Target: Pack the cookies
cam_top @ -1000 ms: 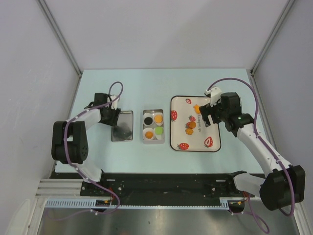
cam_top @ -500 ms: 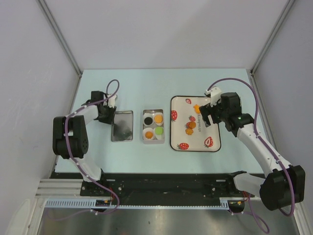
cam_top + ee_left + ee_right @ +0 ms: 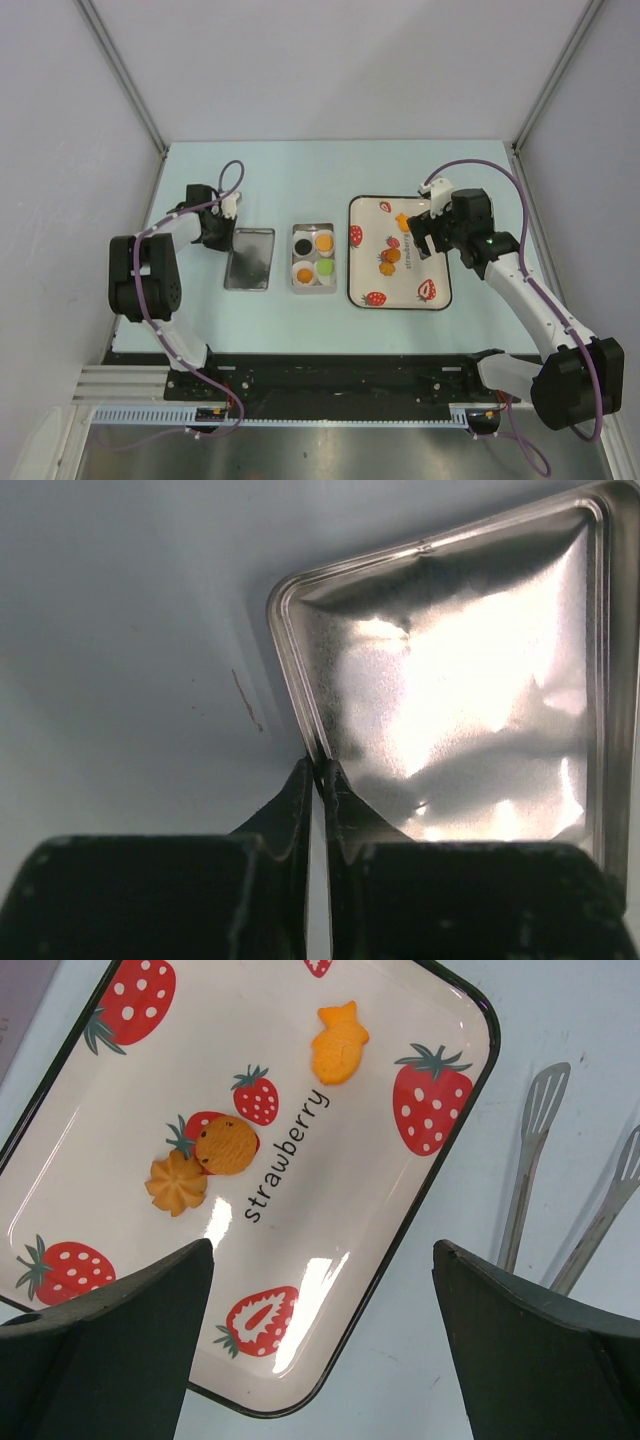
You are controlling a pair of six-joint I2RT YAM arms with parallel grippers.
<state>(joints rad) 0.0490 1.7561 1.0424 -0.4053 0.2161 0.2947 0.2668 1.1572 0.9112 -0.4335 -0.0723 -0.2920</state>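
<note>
Several round cookies, black (image 3: pixel 302 244), orange (image 3: pixel 324 241), orange (image 3: pixel 303 275) and green (image 3: pixel 325 267), sit in white cups inside a small metal box (image 3: pixel 312 227). Its flat metal lid (image 3: pixel 250 258) (image 3: pixel 460 700) lies to the left. My left gripper (image 3: pixel 215 232) (image 3: pixel 318 770) is shut on the lid's left rim near a corner. My right gripper (image 3: pixel 430 235) (image 3: pixel 322 1248) hangs open over the right edge of the strawberry tray (image 3: pixel 400 303) (image 3: pixel 370 1220), holding nothing.
On the tray lie a fish-shaped biscuit (image 3: pixel 338 1042), a round one (image 3: pixel 225 1147) and a flower-shaped one (image 3: pixel 177 1184). Metal tongs (image 3: pixel 530 1160) lie on the table just right of the tray. Grey walls enclose the table on three sides.
My left gripper slid to the lid's left edge and closed onto its rim; the lid has turned slightly. The right arm has not moved.
</note>
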